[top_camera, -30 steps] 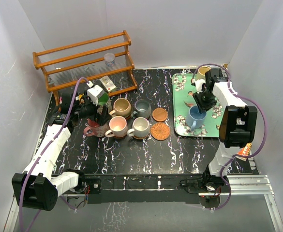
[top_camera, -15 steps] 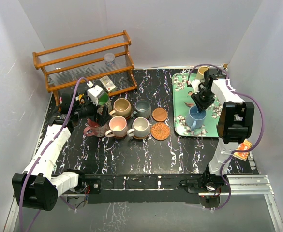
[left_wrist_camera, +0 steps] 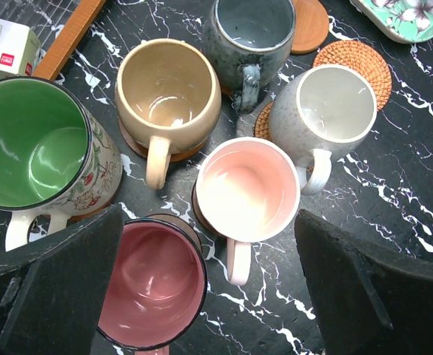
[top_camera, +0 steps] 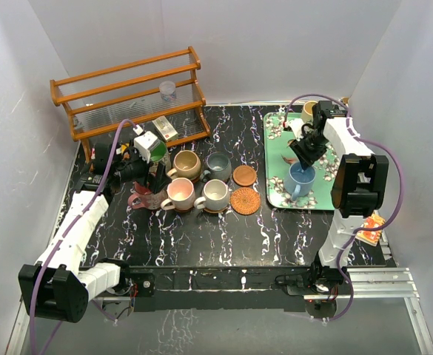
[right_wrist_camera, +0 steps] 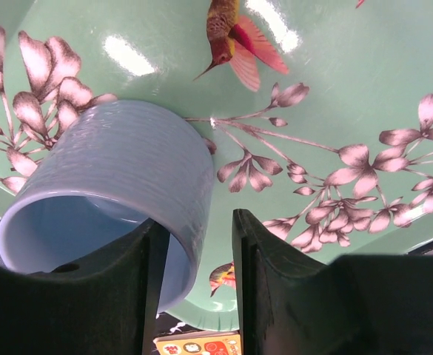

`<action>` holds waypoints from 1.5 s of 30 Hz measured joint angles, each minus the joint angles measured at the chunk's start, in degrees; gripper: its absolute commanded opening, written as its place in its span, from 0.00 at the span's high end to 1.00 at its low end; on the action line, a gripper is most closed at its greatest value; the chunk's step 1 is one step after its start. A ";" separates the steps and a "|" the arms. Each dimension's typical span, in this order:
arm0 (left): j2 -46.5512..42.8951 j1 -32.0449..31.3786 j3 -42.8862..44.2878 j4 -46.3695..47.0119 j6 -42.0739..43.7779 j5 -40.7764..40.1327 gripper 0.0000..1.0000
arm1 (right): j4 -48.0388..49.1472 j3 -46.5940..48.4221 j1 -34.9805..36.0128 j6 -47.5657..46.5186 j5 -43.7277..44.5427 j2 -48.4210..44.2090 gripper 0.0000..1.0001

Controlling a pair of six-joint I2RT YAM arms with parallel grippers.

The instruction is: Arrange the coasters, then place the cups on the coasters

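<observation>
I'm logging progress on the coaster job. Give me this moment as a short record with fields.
left gripper: open, empty, above pink ceramic mug
right gripper: jaws astride the wall of ribbed light-blue mug, gap visible on one side
blue mug location: on green floral tray
free coasters: round brown wooden coaster; round woven wicker coaster
also on tray: yellow mug, far corner

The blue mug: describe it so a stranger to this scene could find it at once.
Find the green floral tray at the table's right side. The blue mug stands near its front edge, below the right end effector. Unlike the yellow mug at the tray's far corner, it is pale blue and ribbed.
</observation>
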 measured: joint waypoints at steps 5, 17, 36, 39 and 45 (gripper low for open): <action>-0.04 0.33 -0.24 0.00 0.00 0.04 0.01 | -2.27 1.62 0.04 -1.55 -1.55 1.42 0.80; -0.52 0.33 -0.35 0.02 -0.02 0.20 0.01 | -4.33 2.78 0.37 -1.51 -2.89 2.23 1.00; -1.73 0.37 -0.44 0.07 -0.46 0.37 0.01 | -1.73 9.64 19.89 21.97 3.32 -1.20 1.00; -2.03 0.48 -0.44 0.07 -0.48 0.39 0.01 | -1.09 11.17 20.50 23.93 3.91 0.24 1.00; -2.21 0.70 -0.46 0.07 -0.48 0.39 0.01 | -0.50 11.87 21.70 26.18 5.40 3.23 1.00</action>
